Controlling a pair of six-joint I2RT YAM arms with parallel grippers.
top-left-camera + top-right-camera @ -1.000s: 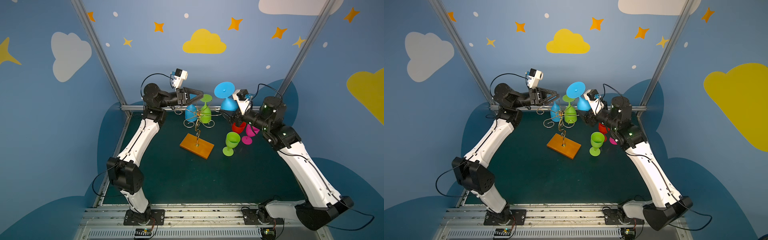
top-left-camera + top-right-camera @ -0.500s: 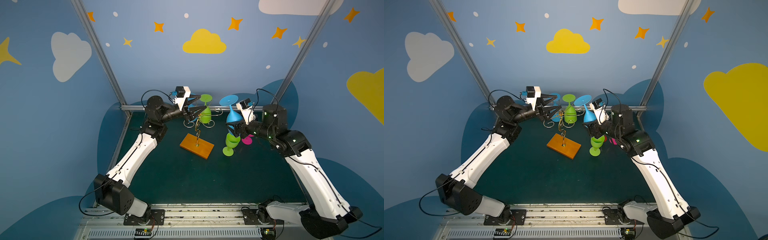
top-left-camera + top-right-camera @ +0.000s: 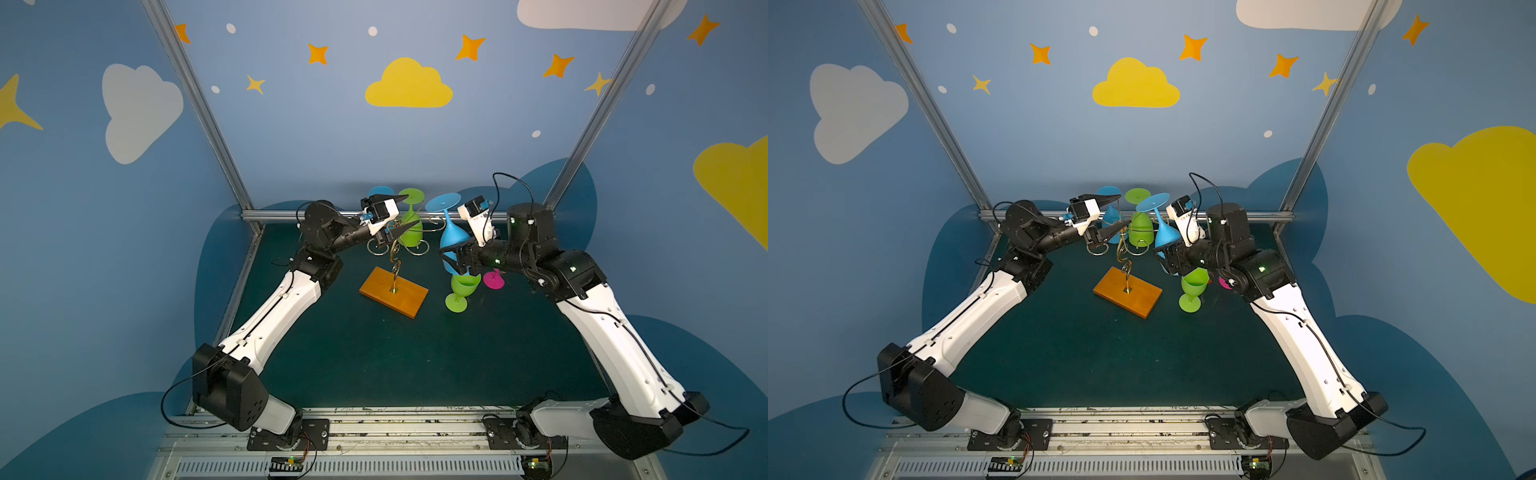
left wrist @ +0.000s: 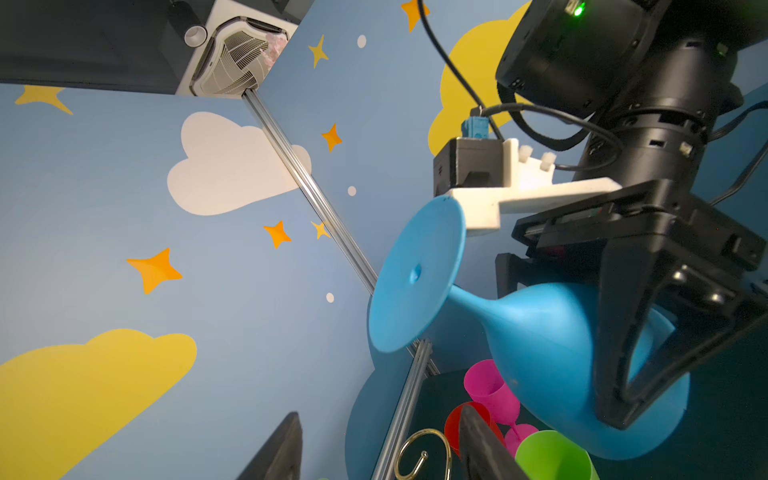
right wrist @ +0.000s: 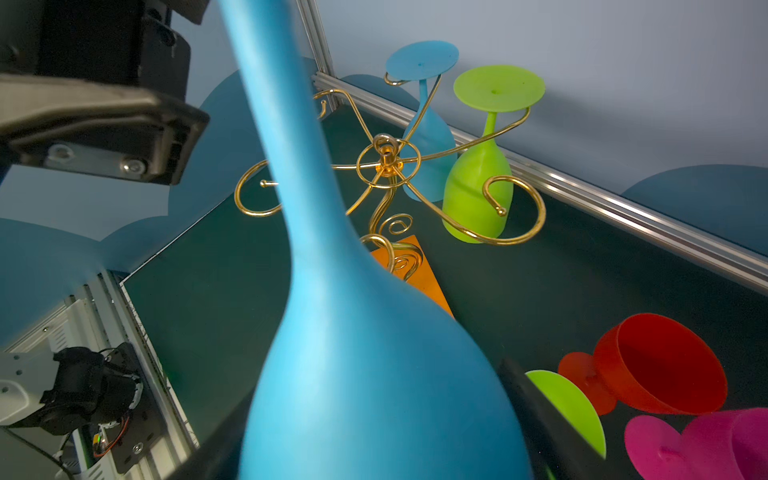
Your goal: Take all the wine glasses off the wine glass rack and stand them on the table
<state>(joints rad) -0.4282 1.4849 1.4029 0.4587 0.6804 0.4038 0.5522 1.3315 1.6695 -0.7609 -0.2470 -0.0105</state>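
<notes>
The wine glass rack is a gold wire stand on an orange wooden base, mid table in both top views. My right gripper is shut on the bowl of a blue wine glass. The glass is upside down, foot up, clear of the rack to its right. My left gripper is open beside the rack's scroll arms with nothing between its fingers.
A green glass and a second blue glass hang upside down on the rack. Under my right gripper an upright green glass stands. A pink glass and a red glass lie beyond, near the back rail.
My right gripper has carried the blue glass down to just above the standing green glass. My left arm has lowered and reached further in.
</notes>
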